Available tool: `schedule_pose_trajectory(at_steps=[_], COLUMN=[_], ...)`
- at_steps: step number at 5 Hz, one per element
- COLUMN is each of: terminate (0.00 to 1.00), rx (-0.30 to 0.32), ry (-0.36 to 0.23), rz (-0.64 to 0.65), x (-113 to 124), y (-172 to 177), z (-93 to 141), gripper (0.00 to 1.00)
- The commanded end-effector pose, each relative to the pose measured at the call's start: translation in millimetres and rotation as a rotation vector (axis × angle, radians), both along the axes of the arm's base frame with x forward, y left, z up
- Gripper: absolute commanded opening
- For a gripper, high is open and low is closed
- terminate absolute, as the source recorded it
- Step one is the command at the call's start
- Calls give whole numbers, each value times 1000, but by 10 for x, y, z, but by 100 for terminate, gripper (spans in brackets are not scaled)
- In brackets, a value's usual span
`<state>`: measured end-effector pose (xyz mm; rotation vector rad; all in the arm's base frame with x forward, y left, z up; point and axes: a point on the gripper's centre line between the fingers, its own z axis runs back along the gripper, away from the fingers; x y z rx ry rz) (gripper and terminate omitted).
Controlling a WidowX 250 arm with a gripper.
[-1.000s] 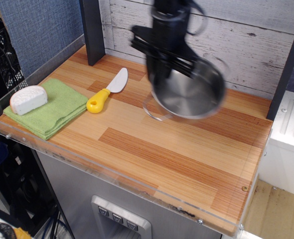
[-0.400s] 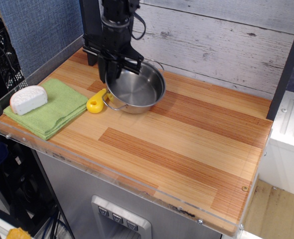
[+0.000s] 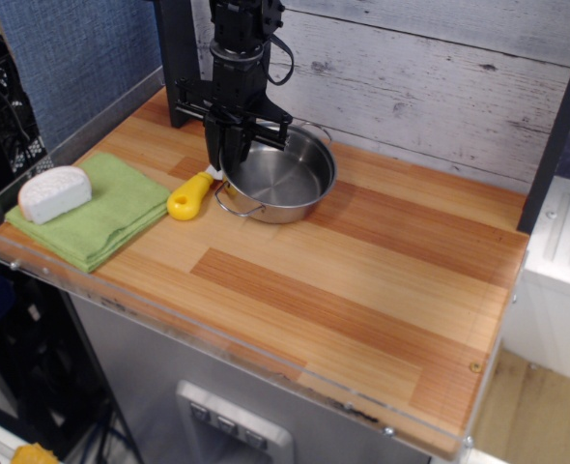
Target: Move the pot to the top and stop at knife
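The shiny steel pot (image 3: 285, 179) sits on the wooden table (image 3: 362, 280) near the back left, its wire loop handle pointing forward. My gripper (image 3: 229, 159) comes down from above, and its black fingers (image 3: 213, 145) straddle the pot's left rim, shut on it. The knife lies right beside the pot's left side. Its yellow handle (image 3: 188, 198) shows clearly, but the white blade is almost wholly hidden behind my gripper and the pot.
A green cloth (image 3: 106, 217) with a white cheese wedge (image 3: 55, 193) on it lies at the front left. A dark post (image 3: 177, 58) stands behind my gripper, against the plank wall (image 3: 440, 77). Another dark post (image 3: 555, 135) rises at the right edge.
The pot, lifted and tilted at centre-right, travelled left to the knife, came down level, then shifted slightly right. My gripper moved with it, and the knife blade became hidden.
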<state>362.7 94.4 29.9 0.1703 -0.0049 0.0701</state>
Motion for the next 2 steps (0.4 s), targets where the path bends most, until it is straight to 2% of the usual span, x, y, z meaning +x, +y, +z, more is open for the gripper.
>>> schedule_pose_trajectory(at_steps=[1,2], terminate=[0,0], rx=[14,-5], ry=[-11,2], rz=[-9,33], x=[-35,-37], y=[-109,-75], z=[4,-15], gripper=[0,100])
